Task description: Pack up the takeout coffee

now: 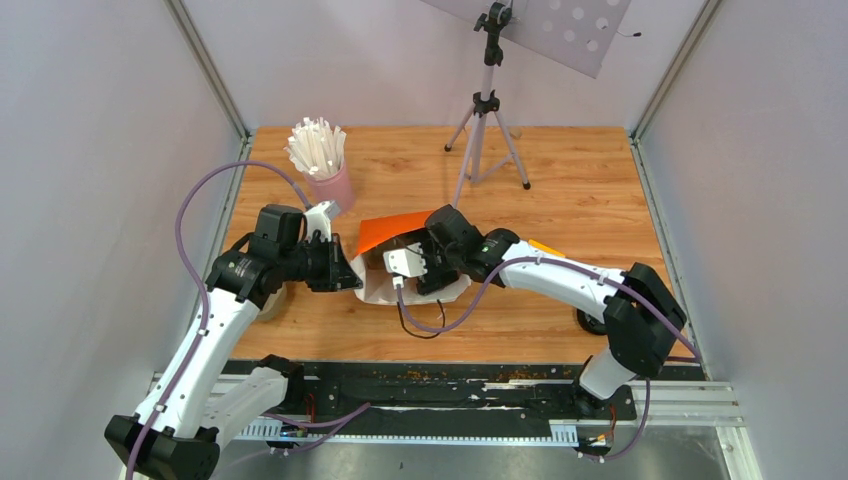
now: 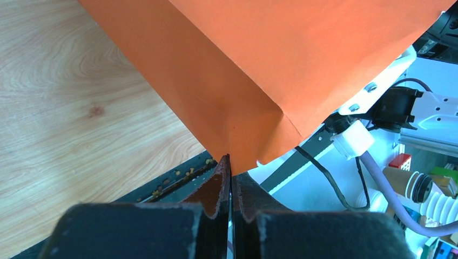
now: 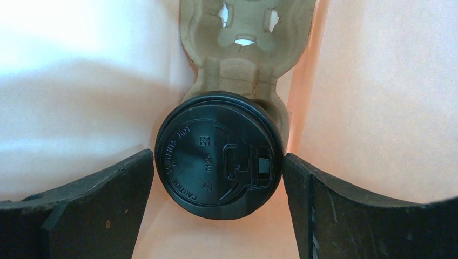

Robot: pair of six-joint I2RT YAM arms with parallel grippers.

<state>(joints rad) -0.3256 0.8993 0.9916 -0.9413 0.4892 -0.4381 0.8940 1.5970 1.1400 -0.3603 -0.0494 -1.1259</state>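
Observation:
The takeout coffee (image 3: pixel 205 140) shows only its black round lid; it sits in a pulp cup tray (image 3: pixel 243 70) deep inside an orange paper bag (image 1: pixel 395 232) that lies on its side. My right gripper (image 3: pixel 217 155) reaches into the bag and is open, its jaws flanking the lid very closely on both sides. My left gripper (image 2: pixel 230 162) is shut on the bag's (image 2: pixel 281 65) folded edge at the bag's left side (image 1: pixel 352 272). From above, the cup is hidden by the bag and the right wrist.
A pink cup of white sticks (image 1: pixel 325 165) stands behind the left arm. A tripod (image 1: pixel 485 120) stands at the back centre. A small dark object (image 1: pixel 590 322) lies by the right arm's elbow. A black rail (image 1: pixel 430 385) runs along the near edge.

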